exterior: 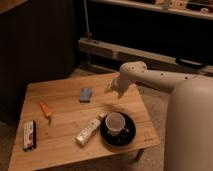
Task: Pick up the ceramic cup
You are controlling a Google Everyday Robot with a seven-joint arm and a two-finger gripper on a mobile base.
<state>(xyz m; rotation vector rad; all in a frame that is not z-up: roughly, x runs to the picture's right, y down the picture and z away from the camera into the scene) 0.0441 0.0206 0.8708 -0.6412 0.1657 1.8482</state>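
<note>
- The counter (62, 120) is recorded as a low wooden one, viewed from above and from the front.
- The ceramic cup (115, 123) is found upright on the black plate (129, 136), near the counter's front right corner, with its mouth turned up.
- The white slim bottle (88, 131) is laid on its side just left of the plate. Whether its upper end touches the plate rim cannot be told.
- The gripper (110, 90) is held over the back right part of the counter, behind the cup and apart from it.
- The fingers are set wide, and nothing is held between them.
- The white arm (150, 79) is seen entering from the right, with 1 bend above the counter's back edge.
- 1 blue block (86, 94) is noted near the counter's middle, left of the gripper.
- 1 orange item (45, 108) is noted further left.
- 1 dark flat packet (30, 135) is noted at the front left.
</note>
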